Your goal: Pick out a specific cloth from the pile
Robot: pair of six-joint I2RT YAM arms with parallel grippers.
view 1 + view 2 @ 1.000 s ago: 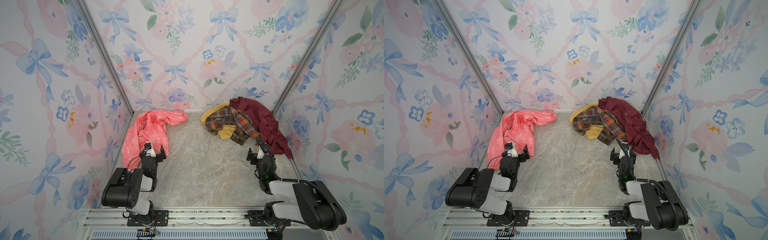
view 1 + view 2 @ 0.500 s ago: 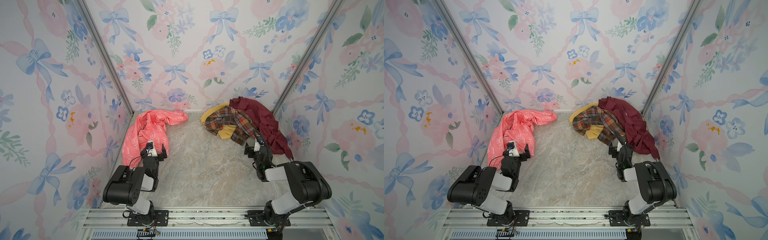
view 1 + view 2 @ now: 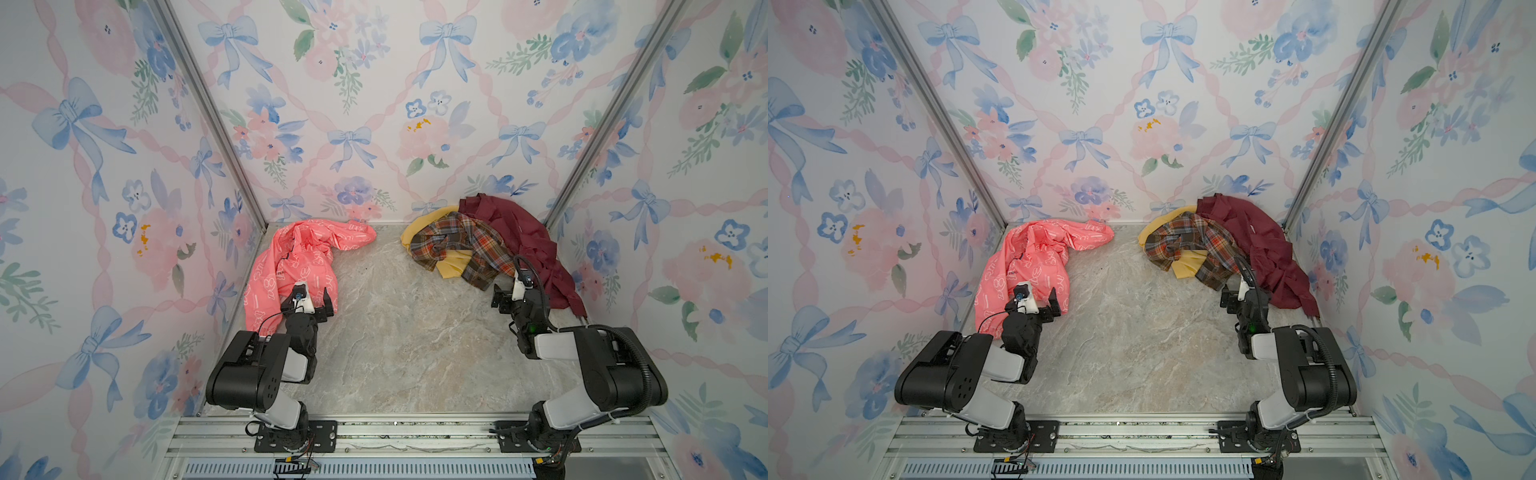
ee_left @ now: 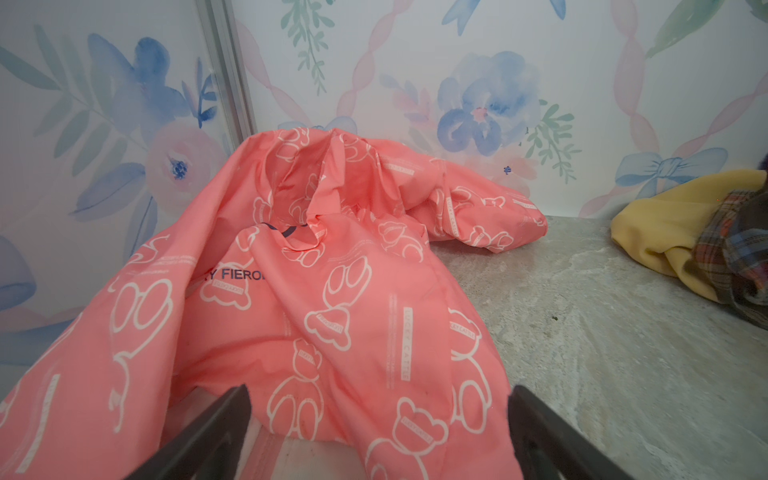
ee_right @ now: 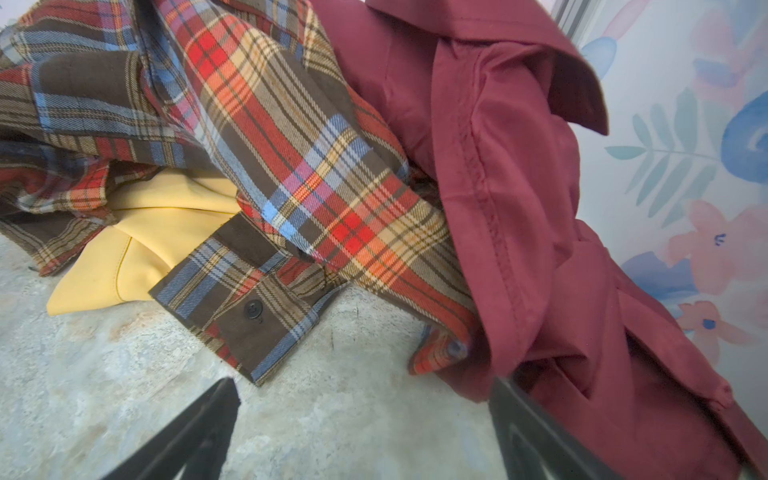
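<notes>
Along the desk's (image 3: 395, 340) left edge, reaching into its back left corner, lies the coral cloth (image 3: 299, 266), well apart from the pile (image 3: 478, 245) in the back right corner. The left end effector (image 3: 307, 306) sits at the cloth's near end, jaws spread wide, gripping nothing. The right end effector (image 3: 516, 296), equally wide and empty, sits at the pile's near edge.

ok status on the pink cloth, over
Left gripper open at near edge of cloth. Right gripper open beside pile. Cloth lies apart from pile, nothing on it.
</notes>
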